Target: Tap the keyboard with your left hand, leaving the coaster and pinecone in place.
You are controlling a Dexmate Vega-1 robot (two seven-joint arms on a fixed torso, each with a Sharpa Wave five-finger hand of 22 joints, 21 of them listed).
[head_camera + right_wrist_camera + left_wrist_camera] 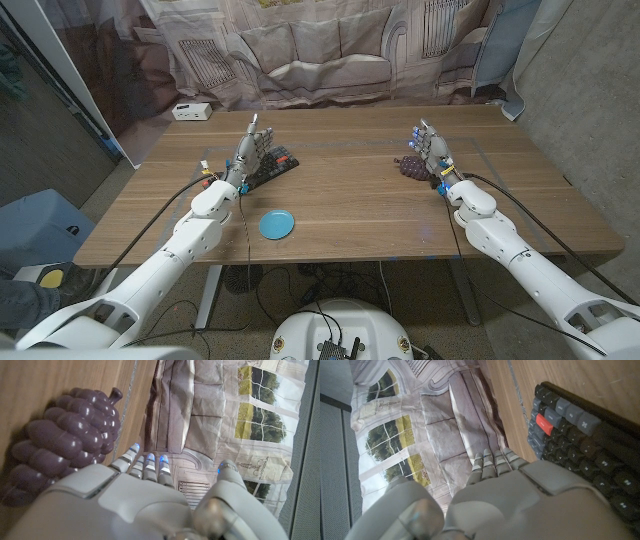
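Head view: left hand (252, 146) up over the keyboard (268, 170), fingers loosely apart, holding nothing. Blue coaster (277, 224) nearer on the desk (350, 215); right hand (432, 148) just beside the dark pinecone (409, 166), empty.

Left wrist: keys right alongside the fingers (492, 462).

Right wrist: purple, grape-like lump beside the fingers (142, 465).

Your keyboard (268, 170) is black with dark grey keys and one red key, lying on a warm brown wood-grain bench (350, 215). Near it, toward you, the coaster (277, 224) is a plain bright blue disc. Well across the bench from the keyboard, the pinecone (65, 440) you were told of shows as a glossy dark purple cluster. Both your hands, left hand (250, 150) and right hand (432, 148), are pale grey. Behind the bench hangs a beige backdrop (330, 45) printed with a sofa and windows.
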